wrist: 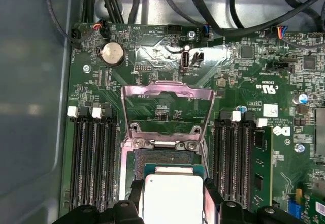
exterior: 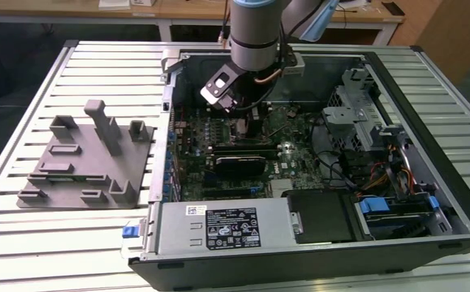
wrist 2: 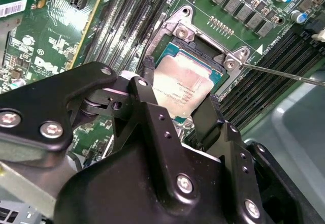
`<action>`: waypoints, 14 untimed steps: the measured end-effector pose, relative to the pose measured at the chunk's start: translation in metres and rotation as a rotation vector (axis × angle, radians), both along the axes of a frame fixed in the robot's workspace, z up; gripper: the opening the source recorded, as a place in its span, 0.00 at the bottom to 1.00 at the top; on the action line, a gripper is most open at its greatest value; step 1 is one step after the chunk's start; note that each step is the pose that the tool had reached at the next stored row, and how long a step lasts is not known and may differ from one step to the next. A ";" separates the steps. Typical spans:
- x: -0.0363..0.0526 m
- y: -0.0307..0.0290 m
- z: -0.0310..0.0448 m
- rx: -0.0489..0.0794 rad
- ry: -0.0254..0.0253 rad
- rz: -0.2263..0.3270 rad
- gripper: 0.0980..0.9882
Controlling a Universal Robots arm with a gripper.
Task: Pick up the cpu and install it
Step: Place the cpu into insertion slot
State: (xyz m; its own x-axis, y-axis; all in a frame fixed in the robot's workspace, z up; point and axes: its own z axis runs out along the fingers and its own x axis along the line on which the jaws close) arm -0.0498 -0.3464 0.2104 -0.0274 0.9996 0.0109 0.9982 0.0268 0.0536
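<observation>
I'm at the placing step. My gripper (wrist 2: 176,97) is closed on the cpu (wrist 2: 183,87), with one black finger on each of two opposite edges, and it holds the cpu right over the open socket (wrist 2: 203,49) on the motherboard (exterior: 292,152). I can't tell whether the cpu is resting in the socket or hovering just above it. In the second wrist view it looks a little tilted against the socket frame.

As I judge it, seating the cpu calls for it to sit flat and square to the frame, with its corners in line and no sideways push on the contacts beneath.

The first wrist view looks straight along the board. There the metal hold-down plate (wrist: 167,107) stands swung up on the far side of the socket, and the cpu (wrist: 172,198) lies between memory slots (wrist: 94,158) on both sides. The second wrist view comes in at a slant and adds the thin latch lever (wrist 2: 284,74), which stands clear to one side.

The exterior view gives the wider layout. My arm (exterior: 255,30) reaches down into the far part of the computer case (exterior: 462,213). A grey fixture plate (exterior: 89,158) sits on the table (exterior: 24,243), well apart on the exterior view's left.
</observation>
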 end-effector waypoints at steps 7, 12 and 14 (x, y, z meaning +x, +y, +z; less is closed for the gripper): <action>0.0001 0.0009 -0.0050 0.000 0.0007 0.000 0.51; 0.0001 0.0010 -0.0052 0.000 0.0007 0.000 0.51; 0.0001 0.0009 -0.0052 0.000 0.0007 0.000 0.51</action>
State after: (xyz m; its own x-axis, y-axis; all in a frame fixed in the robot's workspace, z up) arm -0.0497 -0.3455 0.2052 -0.0274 0.9996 0.0108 0.9982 0.0268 0.0529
